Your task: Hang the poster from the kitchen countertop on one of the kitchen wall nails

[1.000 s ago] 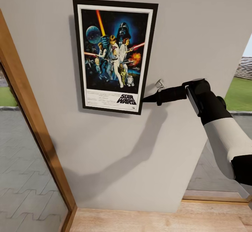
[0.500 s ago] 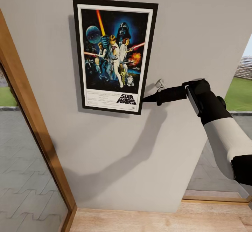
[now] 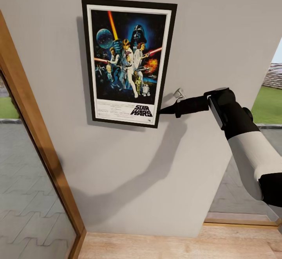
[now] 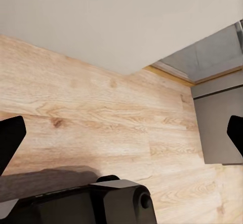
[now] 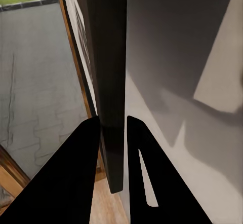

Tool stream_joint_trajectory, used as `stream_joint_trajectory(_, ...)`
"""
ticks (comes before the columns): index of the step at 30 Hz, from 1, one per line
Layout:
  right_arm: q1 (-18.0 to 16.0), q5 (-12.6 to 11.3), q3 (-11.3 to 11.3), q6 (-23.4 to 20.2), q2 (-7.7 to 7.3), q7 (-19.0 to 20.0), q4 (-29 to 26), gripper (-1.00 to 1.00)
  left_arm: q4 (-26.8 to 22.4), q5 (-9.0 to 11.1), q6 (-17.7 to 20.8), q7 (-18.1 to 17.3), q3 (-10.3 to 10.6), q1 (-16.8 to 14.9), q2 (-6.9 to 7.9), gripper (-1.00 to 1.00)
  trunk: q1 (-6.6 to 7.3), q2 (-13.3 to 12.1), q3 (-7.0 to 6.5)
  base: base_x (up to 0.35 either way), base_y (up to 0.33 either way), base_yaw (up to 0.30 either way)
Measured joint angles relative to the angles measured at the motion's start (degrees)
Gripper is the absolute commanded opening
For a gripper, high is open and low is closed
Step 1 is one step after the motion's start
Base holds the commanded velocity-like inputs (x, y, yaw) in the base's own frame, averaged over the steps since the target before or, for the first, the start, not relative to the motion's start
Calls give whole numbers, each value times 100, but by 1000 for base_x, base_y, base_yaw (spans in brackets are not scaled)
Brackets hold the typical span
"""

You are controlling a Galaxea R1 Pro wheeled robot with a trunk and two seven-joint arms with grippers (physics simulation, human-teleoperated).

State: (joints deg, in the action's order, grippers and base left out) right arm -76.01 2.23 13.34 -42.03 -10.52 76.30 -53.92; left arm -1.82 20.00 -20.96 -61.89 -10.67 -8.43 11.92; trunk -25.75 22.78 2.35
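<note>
Right wrist view showed the two black fingers (image 5: 83, 158) of the right gripper (image 5: 112, 148) pinching the thin black edge of the poster (image 5: 109, 72), one finger on each side. From the head view, the right gripper (image 3: 164, 110) held the poster (image 3: 127, 61) at its lower right corner. The poster was a little off the grey wall (image 3: 219, 28), high up and nearly straight. A small white hook (image 3: 179, 93) stuck out of the wall just beside the fingers. The black and white right arm (image 3: 243, 141) reached in from the side. A wooden door frame (image 3: 35, 133) stood to the left of the wall.

The left gripper (image 4: 121, 133) pointed down at the wooden floor (image 4: 101, 117), and its fingers (image 4: 10, 138) were spread wide apart, holding nothing.
</note>
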Motion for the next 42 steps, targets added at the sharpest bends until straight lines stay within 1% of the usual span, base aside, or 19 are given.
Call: stream_joint_trajectory(42,4,10,-10,8,-25,-18,1,-100,-1,0,-1,0,0,4,-3,100,0,0,0,0,0,0)
